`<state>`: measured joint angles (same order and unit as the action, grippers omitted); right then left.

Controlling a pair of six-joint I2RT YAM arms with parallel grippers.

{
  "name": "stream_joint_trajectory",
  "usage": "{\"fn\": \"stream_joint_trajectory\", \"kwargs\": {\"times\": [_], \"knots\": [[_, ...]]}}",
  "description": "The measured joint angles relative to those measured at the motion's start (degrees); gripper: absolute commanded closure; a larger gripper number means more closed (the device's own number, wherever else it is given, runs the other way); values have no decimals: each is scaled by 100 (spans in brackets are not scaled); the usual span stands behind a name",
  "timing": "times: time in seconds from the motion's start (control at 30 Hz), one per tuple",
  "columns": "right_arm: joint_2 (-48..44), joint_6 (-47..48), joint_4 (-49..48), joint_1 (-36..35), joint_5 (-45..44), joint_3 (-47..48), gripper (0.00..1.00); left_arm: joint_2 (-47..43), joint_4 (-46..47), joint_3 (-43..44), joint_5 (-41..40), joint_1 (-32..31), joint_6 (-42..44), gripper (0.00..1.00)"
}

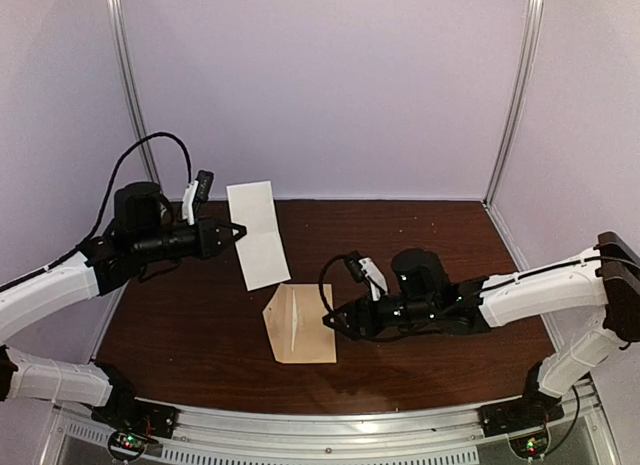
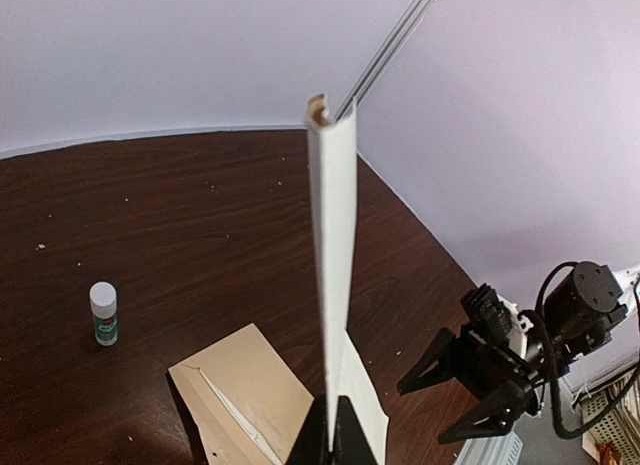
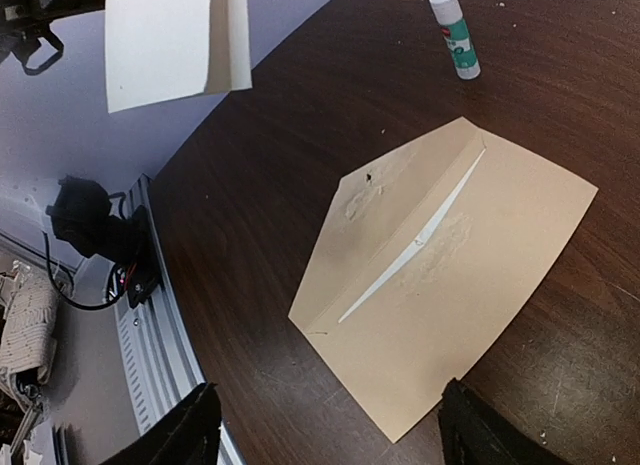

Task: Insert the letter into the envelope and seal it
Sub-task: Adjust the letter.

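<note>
Dark brown table (image 1: 420, 245) boarding, closed in by pale lilac walls, carries the envelope (image 1: 300, 325) lying flat with its pointed flap turned open. Its mouth shows only as a thin pale slit in the right wrist view.

The letter (image 1: 258, 233) hangs in the air beyond the envelope's far side, folded and upright, with the left gripper (image 1: 236, 231) clenched on one edge. The right gripper (image 3: 330, 430) hovers just at the envelope's right-hand edge, jaws spread and holding nothing. A glue stick (image 2: 103, 313) stands well apart from the envelope.

The risk, as I judge it, lies at that narrow mouth. Nothing pins the envelope, so a letter edge that misses the slit could push the whole envelope across the wood. The thin sheet, gripped at one edge only, may also buckle or crumple against the lip.
</note>
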<state>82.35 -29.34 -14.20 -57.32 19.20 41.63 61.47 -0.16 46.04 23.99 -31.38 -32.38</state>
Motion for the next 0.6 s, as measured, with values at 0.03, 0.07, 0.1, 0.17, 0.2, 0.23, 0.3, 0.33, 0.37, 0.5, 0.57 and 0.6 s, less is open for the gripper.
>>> {"fn": "stream_joint_trajectory", "kwargs": {"times": [0.03, 0.07, 0.1, 0.17, 0.2, 0.23, 0.3, 0.33, 0.37, 0.5, 0.57, 0.6], "knots": [[229, -13, -42, -17, 0, 55, 29, -15, -37, -50, -4, 0, 0, 100], [452, -37, -66, -22, 0, 129, 31, -35, -63, -116, -13, 0, -2, 100], [774, -61, -111, -22, -7, 243, 32, -55, -94, -192, -33, 0, -7, 100], [1032, -76, -151, -26, 2, 334, 34, -85, -149, -337, -79, 7, -11, 100], [1222, -81, -188, -28, 17, 417, 34, -94, -181, -400, -107, 4, -15, 100], [1373, -85, -221, -26, 28, 496, 35, -105, -214, -450, -136, 4, -22, 100], [1722, -87, -286, -28, 52, 671, 35, -142, -302, -533, -192, 4, -37, 100], [1858, -87, -321, -31, 61, 737, 36, -175, -323, -584, -214, 7, -48, 100], [1989, -87, -343, -33, 74, 802, 36, -205, -337, -632, -225, 7, -61, 100], [2420, -72, -361, -33, 120, 1043, 36, -278, -356, -793, -232, 7, -146, 100], [2579, -66, -358, -33, 131, 1130, 36, -275, -356, -874, -234, 7, -210, 100], [2636, -63, -354, -33, 133, 1161, 37, -271, -356, -916, -232, 4, -240, 100]]}}
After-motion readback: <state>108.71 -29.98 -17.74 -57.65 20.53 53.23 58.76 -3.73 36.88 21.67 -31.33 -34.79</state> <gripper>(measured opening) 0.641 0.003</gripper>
